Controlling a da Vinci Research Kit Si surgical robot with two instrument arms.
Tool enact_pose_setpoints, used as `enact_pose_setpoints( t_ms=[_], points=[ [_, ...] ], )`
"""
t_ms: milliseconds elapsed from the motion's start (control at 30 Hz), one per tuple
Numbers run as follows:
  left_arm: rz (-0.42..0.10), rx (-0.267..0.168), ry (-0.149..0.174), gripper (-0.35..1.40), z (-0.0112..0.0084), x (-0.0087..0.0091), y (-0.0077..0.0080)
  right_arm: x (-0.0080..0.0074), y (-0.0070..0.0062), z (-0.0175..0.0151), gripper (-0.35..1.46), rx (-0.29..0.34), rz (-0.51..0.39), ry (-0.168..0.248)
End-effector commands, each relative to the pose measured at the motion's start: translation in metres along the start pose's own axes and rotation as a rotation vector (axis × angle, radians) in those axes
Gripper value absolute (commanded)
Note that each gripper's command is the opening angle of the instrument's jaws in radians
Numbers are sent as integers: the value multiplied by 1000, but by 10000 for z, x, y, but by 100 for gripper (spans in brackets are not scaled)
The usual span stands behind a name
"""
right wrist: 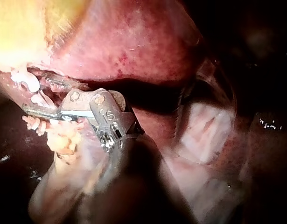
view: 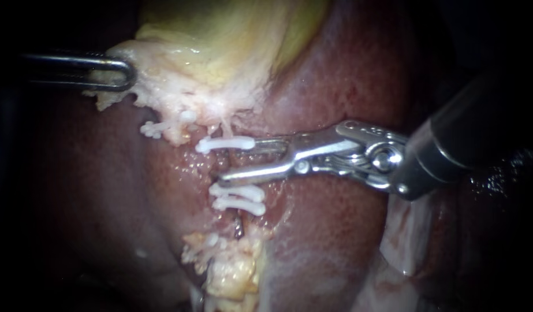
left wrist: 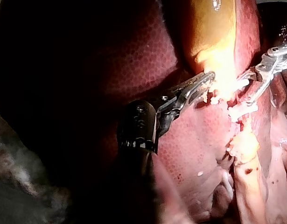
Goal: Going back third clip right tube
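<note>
the liver [view: 347, 242] lay broad and dark red under everything, serving as the bed on which the work was done. over it hung the gallbladder [view: 220, 46], yellow with a pale ragged lower edge. my left instrument [view: 126, 74] came in from the left and had its jaws closed on that pale edge. judging by how the edge stretched toward it, the grip served to draw the gallbladder up and aside, so that the parts beneath it were spread and lit.

my right instrument [view: 238, 159] reached in from the right with its jaws standing apart, a plain gap between them and nothing gripped. the right tube [view: 222, 162] ran down from the gallbladder's pale edge, crossing just at the tips of those parted jaws. the jaws had probably been opened to let go of the tube, so that the instrument could be drawn back along its own shaft without dragging on anything.

three white clips sat across that tube. the upper clip [view: 226, 143] lay just at the tip of the upper jaw, and the two lower clips [view: 240, 205] sat side by side just under the lower jaw. the stretch left between them looked meant for a later cut. the risk i saw was a jaw catching the upper clip.
</note>
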Motion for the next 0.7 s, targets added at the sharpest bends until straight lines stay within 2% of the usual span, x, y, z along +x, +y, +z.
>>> enact_pose_setpoints(
  t_ms=[33,233,400,600,700],
  points=[
    [0,0,0,-35,0,0,0,-1,-4,-5,50,3,-30,-1],
    [0,0,0,-35,0,0,0,-8,-24,-40,50,-4,-223,-14],
    [0,0,0,-35,0,0,0,-4,-37,-73,50,-16,-326,-42],
    [1,1,0,-35,1,-1,0,5,-41,-102,50,-36,-382,-105],
    [3,5,2,-35,6,-5,0,8,-40,-109,50,-34,-391,-108]
  ],
)
